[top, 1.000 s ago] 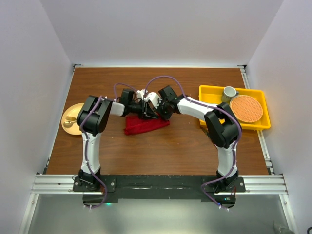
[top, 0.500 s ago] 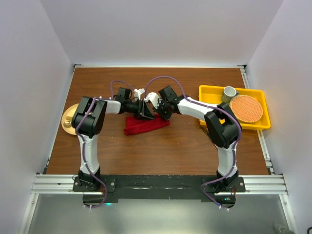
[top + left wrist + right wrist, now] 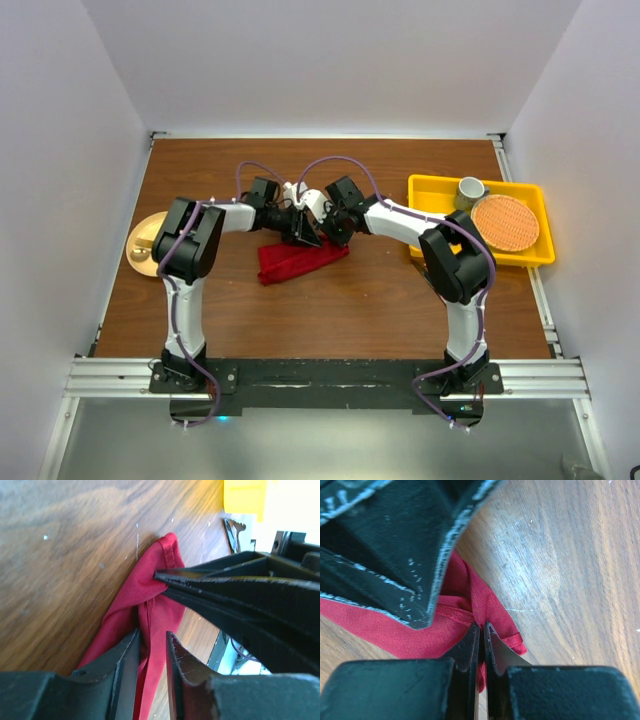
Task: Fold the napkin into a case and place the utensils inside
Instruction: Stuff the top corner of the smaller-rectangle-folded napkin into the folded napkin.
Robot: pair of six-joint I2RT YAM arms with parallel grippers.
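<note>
The deep-red napkin (image 3: 298, 262) lies bunched in a narrow strip on the wooden table, just near of both grippers. My right gripper (image 3: 323, 232) is shut on a raised fold of the napkin (image 3: 395, 635), pinched between its jaws (image 3: 483, 626). My left gripper (image 3: 302, 232) faces it tip to tip. Its jaws (image 3: 153, 634) stand a little apart, straddling a fold of the napkin (image 3: 160, 605) without squeezing it. The tines of a fork (image 3: 234, 530) show beyond the cloth in the left wrist view. Another dark utensil lies beside the fork.
A yellow tray (image 3: 430, 190) at the right holds a cup (image 3: 471, 188) and a round orange woven mat (image 3: 505, 222). A round wooden plate (image 3: 140, 255) sits at the table's left edge. White walls close in the left, right and back.
The left gripper opened off the cloth, drew back left a little, then came back beside the right gripper. The napkin's left end shifted slightly right. The right gripper kept its hold.
</note>
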